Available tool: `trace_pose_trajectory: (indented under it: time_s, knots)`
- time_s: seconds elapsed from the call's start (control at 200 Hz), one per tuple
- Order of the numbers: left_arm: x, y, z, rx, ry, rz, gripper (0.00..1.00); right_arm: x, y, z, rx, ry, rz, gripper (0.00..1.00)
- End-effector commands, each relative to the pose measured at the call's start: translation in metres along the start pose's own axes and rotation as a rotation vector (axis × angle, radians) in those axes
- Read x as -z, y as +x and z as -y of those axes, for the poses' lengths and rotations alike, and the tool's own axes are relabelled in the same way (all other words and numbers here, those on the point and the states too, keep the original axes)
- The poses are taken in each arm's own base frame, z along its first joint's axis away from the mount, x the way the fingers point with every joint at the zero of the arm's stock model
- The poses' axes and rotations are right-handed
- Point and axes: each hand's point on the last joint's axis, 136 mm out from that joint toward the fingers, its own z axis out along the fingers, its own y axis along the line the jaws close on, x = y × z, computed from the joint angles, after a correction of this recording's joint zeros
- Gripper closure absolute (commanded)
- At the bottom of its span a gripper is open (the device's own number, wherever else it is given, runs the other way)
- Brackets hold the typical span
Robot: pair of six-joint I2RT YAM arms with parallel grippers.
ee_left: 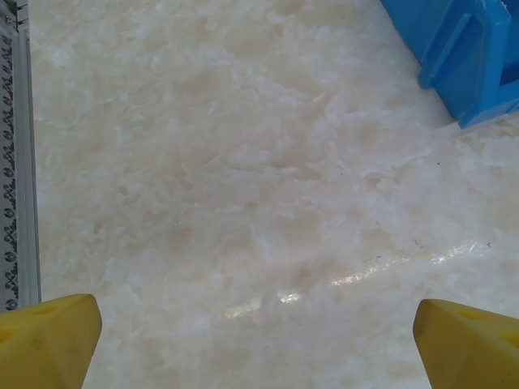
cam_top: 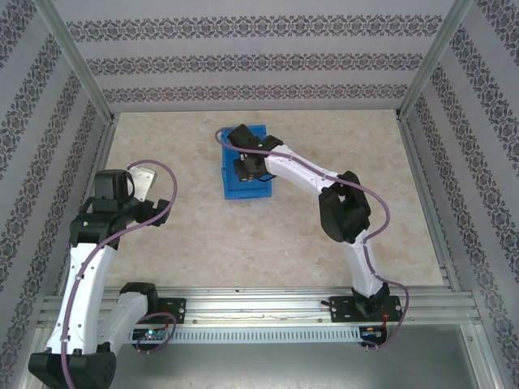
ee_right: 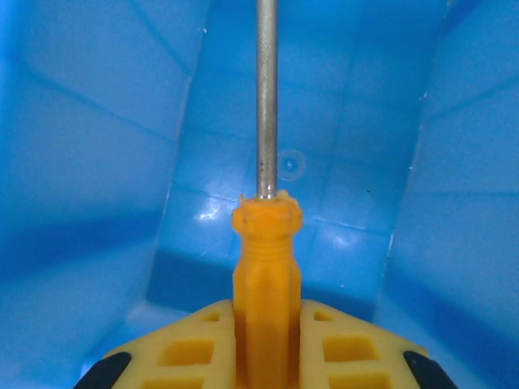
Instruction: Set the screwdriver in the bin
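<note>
Nearest you, your left gripper (ee_left: 259, 348) hangs over the bare table (ee_left: 243, 178) with its fingers spread wide and nothing between them; leave it parked there, well apart from the work. Further out, your right gripper (ee_right: 268, 356) is clamped on the orange handle of the screwdriver (ee_right: 267, 259), yellow pads pressing from both sides, and the thin shaft points away from the wrist into the bin (ee_right: 97, 146). Blue walls stand on either side of the tool and the floor lies beyond it, so the screwdriver is inside the rim; whether the tip touches the bottom, you cannot tell from here. The step in hand looks like the release. Ease down so the drop is short, keep the shaft centred between the walls, spread the fingers fully, then lift straight out so the pads do not drag the handle along.
</note>
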Motion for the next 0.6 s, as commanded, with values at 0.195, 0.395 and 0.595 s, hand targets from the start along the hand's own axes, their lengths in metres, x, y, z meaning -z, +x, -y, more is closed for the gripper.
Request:
trace_pose_trajectory:
  time_s: [0.195,0.395,0.595]
  knots:
    - [0.002,0.007,0.008,-0.027,0.033,-0.014,0.01,-0.033,0.001,-0.003,-0.009,-0.02,-0.044,0.82]
    - [0.0,0.007,0.009,-0.021,0.037,-0.015,0.01,-0.049,0.001,-0.002,-0.016,-0.014,-0.063,0.8]
    - [-0.003,0.01,0.009,-0.028,0.038,-0.024,0.01,-0.061,0.006,0.004,-0.034,-0.012,-0.095,0.79]
